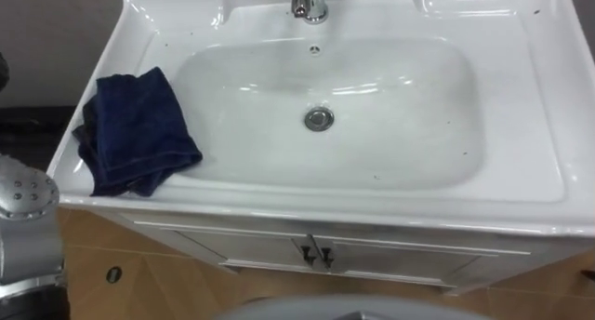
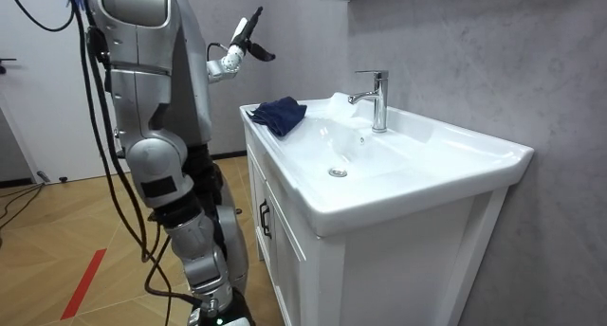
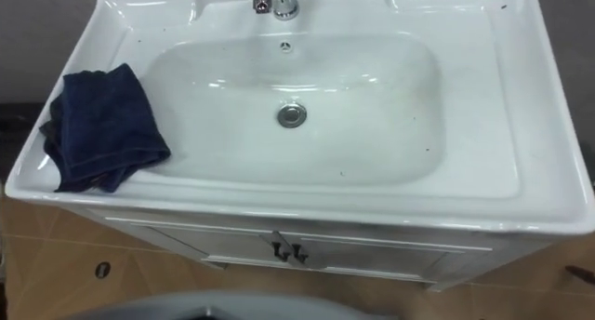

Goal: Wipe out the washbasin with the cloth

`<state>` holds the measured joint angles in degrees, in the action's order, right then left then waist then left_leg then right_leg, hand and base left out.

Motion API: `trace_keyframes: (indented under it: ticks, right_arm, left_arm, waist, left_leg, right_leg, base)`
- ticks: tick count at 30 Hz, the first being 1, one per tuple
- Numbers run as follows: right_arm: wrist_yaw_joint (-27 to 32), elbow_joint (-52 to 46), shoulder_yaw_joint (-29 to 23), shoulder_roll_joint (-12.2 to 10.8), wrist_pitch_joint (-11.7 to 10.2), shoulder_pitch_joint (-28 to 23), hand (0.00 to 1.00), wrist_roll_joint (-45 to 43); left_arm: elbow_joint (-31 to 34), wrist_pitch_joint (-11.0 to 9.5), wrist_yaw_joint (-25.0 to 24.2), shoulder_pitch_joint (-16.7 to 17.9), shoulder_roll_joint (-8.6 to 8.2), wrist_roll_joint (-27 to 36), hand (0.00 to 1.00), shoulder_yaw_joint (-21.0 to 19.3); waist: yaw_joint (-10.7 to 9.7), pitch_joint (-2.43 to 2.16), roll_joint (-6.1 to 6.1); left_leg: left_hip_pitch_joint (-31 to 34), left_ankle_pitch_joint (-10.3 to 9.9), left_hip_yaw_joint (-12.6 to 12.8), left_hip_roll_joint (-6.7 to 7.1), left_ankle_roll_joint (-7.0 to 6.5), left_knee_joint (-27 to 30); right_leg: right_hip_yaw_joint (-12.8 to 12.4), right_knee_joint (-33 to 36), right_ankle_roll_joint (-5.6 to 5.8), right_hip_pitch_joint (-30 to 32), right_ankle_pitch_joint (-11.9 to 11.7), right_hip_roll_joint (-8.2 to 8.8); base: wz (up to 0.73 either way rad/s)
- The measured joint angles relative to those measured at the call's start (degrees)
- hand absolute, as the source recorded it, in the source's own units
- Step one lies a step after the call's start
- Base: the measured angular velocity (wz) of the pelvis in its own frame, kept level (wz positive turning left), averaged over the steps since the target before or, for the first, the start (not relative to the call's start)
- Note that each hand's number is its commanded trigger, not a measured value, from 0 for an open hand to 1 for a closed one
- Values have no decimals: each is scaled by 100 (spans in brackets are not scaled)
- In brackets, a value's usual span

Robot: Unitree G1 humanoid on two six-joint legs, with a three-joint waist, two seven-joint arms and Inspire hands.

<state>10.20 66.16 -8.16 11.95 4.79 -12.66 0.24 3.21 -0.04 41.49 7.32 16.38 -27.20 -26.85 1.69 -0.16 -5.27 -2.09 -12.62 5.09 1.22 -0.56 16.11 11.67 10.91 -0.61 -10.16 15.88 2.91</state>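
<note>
The basin (image 1: 521, 125) is a white rectangle set on a white cabinet (image 2: 285, 260), its long side running left to right across the robot's front. The faucet (image 1: 310, 4) stands at the middle of the back rim, and the room view shows its spout reaching out over the bowl toward the front.

A dark blue cloth (image 1: 135, 129) lies crumpled on the basin's left ledge. Its long axis runs roughly front to back, leaning a little. 1 corner points toward the bowl and hangs just over the start of the slope, while the opposite edge sits near the basin's outer left rim.

From above, the eye views give the inside of the bowl: the round metal drain (image 1: 319, 118) in the middle, a small overflow hole (image 1: 314, 49) on the back wall below the faucet, and a scatter of small dark specks. They also show 2 dark handles (image 1: 316, 255) side by side where the cabinet doors meet.

The room view gives the robot itself. It stands upright on a wood floor (image 2: 57, 231), close against the cabinet front and facing the basin. Its left hand (image 2: 242, 46) is raised in the air beside the basin's cloth end, above the cloth and clear of it, with the fingers stretched out loose and holding nothing.
</note>
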Motion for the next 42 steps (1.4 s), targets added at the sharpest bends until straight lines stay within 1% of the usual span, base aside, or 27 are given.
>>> trace_keyframes:
  ticks: [3, 5, 8, 9, 10, 12, 14, 16, 17, 19, 20, 21, 23, 24, 25, 26, 27, 29, 30, 31, 32, 33, 36, 37, 39, 41, 42]
  right_arm:
    - [40, -156, 1, 29, -23, -65, 0, 193]
    - [67, -154, -3, 47, -28, -104, 0, 193]
    - [108, -153, 5, 47, -30, -158, 0, 202]
    - [122, -152, 5, 50, -29, -171, 0, 259]
    - [137, -152, -1, 71, -21, -195, 0, 286]
    - [155, -153, 1, 80, -2, -192, 0, 331]
    - [152, -157, 5, 82, 29, -191, 0, 382]
    - [86, -133, 11, 96, 108, -202, 0, 378]
    - [68, -138, 21, 101, 115, -195, 0, 383]
    - [3, -150, 11, 97, 170, -240, 0, 464]
    - [-14, -148, 4, 99, 194, -246, 0, 469]
    - [-53, -156, -36, 106, 249, -232, 0, 464]
    - [-140, -139, -46, 120, 284, -182, 0, 468]
    - [-160, -119, -34, 130, 287, -192, 0, 469]
    - [-171, -107, 6, 141, 285, -188, 0, 462]
    - [-190, -99, 12, 139, 284, -186, 0, 461]
    - [-276, -11, 11, 141, 284, -120, 0, 440]
    - [-401, 177, 7, 146, 282, -50, 0, 381]
    - [-427, 233, 9, 145, 279, -25, 0, 371]
    - [-481, 323, 16, 146, 290, 11, 0, 363]
    - [-514, 329, 20, 146, 292, 6, 0, 365]
    - [-583, 329, 59, 145, 295, 11, 0, 360]
    - [-811, 461, 303, 150, 284, 133, 0, 159]
    - [-917, 534, 369, 150, 289, 226, 0, 8]
    - [-1059, 540, 440, 155, 281, 329, 0, -178]
    - [-1218, 537, 480, 154, 281, 370, 0, -334]
    - [-1248, 528, 485, 152, 281, 381, 0, -334]
  left_arm:
    - [1, -25, 325, 65, 4, 306, 0, -237]
    - [-57, -111, 544, 287, 4, 560, 0, -463]
    - [-104, -135, 755, 588, 3, 968, 0, -676]
    - [-166, -186, 865, 755, 1, 1300, 0, -768]
    - [-441, -245, 938, 855, -6, 1555, 0, -876]
    - [-921, -251, 1043, 1074, -27, 2022, 0, -1035]
    - [-1373, -232, 1085, 1242, -144, 2473, 0, -1133]
    - [-2081, -237, 1123, 1373, -296, 2934, 0, -1124]
    - [-2287, -229, 1123, 1420, -328, 3044, 0, -1119]
    - [-2781, -147, 1117, 1654, -526, 3328, 0, -1091]
    - [-2946, -149, 1113, 1717, -547, 3378, 0, -1056]
    - [-3402, -131, 1041, 1798, -572, 3468, 0, -933]
    - [-4141, -2, 790, 1977, -649, 3585, 0, -587]
    - [-4420, 0, 707, 1997, -652, 3582, 0, -432]
    - [-4955, 36, 491, 2000, -678, 3587, 0, -147]
    - [-5162, 72, 375, 1999, -706, 3605, 0, -41]
    - [-5534, 163, 139, 1993, -727, 3630, 0, 201]
    - [-6203, 230, -401, 1938, -763, 3627, 0, 477]
    - [-6334, 237, -539, 1929, -786, 3625, 0, 511]
    - [-6502, 269, -832, 1924, -843, 3620, 0, 578]
    - [-6558, 284, -988, 1926, -867, 3615, 0, 645]
    - [-6608, 367, -1316, 1858, -889, 3607, 0, 799]
    - [-6646, 486, -2063, 1700, -890, 3377, 0, 1270]
    - [-6641, 500, -2362, 1616, -891, 3261, 0, 1418]
    - [-6612, 546, -2763, 1486, -881, 3085, 0, 1581]
    - [-6523, 620, -3195, 1294, -854, 2689, 0, 1625]
    - [-6478, 625, -3283, 1259, -846, 2597, 0, 1640]
  waist:
    - [101, -4, -35]
    - [205, -13, -45]
    - [346, -14, -36]
    - [405, -18, -29]
    - [508, -25, -38]
    - [541, -39, -28]
    - [594, -60, -4]
    - [713, -88, 42]
    - [713, -90, 45]
    - [700, -129, 139]
    - [691, -129, 168]
    - [678, -124, 211]
    - [668, -118, 286]
    - [665, -116, 299]
    - [650, -112, 307]
    - [638, -110, 315]
    - [613, -102, 332]
    - [577, -96, 339]
    - [544, -95, 340]
    - [496, -94, 343]
    - [493, -91, 338]
    - [464, -86, 339]
    - [396, -15, 371]
    - [352, -9, 383]
    - [277, 8, 399]
    - [197, 34, 453]
    - [184, 38, 472]
  left_leg:
    - [45, 0, -77, 15, 0, 12]
    - [42, 0, -127, 37, 0, 11]
    - [52, 0, -131, 47, 0, 8]
    - [57, 0, -145, 56, 0, 5]
    - [50, 0, -152, 64, 0, 6]
    - [42, 0, -233, 81, 0, -13]
    - [36, 0, -281, 91, -1, -58]
    - [36, 0, -288, 98, -1, -68]
    - [37, 0, -287, 99, -1, -68]
    - [57, 1, -412, 142, -3, -74]
    - [59, 0, -437, 150, -4, -76]
    - [57, -2, -465, 157, -10, -76]
    - [26, -16, -521, 161, -28, -61]
    - [17, -18, -523, 161, -30, -62]
    - [9, -19, -521, 157, -32, -60]
    - [6, -20, -531, 158, -33, -53]
    - [-12, -23, -541, 159, -38, -45]
    - [-16, -48, -533, 147, -31, -45]
    - [-8, -49, -526, 146, -30, -37]
    - [2, -48, -527, 147, -30, -27]
    - [7, -48, -522, 145, -30, -23]
    - [55, -51, -521, 142, -32, 59]
    - [162, -53, -520, 142, -36, 143]
    - [190, -52, -523, 146, -37, 151]
    - [244, -51, -519, 148, -38, 162]
    - [263, -51, -496, 155, -39, 140]
    - [274, -50, -480, 153, -38, 132]
  right_leg:
    - [42, -18, 1, 25, 1, 5]
    - [101, -22, 8, 19, 6, 21]
    - [122, -25, 16, 19, 12, 29]
    - [139, -23, 25, 20, 22, 38]
    - [133, -19, 27, 23, 30, 51]
    - [159, -16, 35, 14, 36, 57]
    - [161, -17, 40, 21, 39, 53]
    - [207, -15, 49, 23, 45, 63]
    - [228, -13, 49, 22, 45, 70]
    - [351, -3, 67, 1, 55, 96]
    - [375, -7, 71, -12, 59, 99]
    - [409, -7, 74, -29, 60, 107]
    - [405, -12, 78, -85, 60, 104]
    - [407, -13, 81, -95, 62, 106]
    - [414, -14, 82, -103, 61, 114]
    - [419, -13, 83, -113, 60, 119]
    - [424, -19, 83, -153, 60, 121]
    - [417, -27, 81, -198, 66, 120]
    - [428, -29, 81, -199, 66, 122]
    - [441, -28, 81, -196, 67, 125]
    - [440, -27, 80, -191, 67, 126]
    - [460, -27, 80, -174, 67, 125]
    - [577, -27, 84, -146, 69, 131]
    - [585, -24, 87, -108, 71, 131]
    - [588, -19, 87, -62, 71, 130]
    - [578, -19, 99, -26, 80, 136]
    - [575, -17, 98, -3, 80, 136]
  base:
    - [7]
    - [4]
    - [5]
    - [3]
    - [0]
    - [6]
    - [10]
    - [5]
    - [10]
    - [22]
    - [24]
    - [11]
    - [6]
    - [0]
    - [0]
    - [3]
    - [8]
    - [2]
    - [0]
    - [4]
    - [6]
    - [10]
    - [17]
    - [12]
    - [2]
    - [0]
    - [-6]
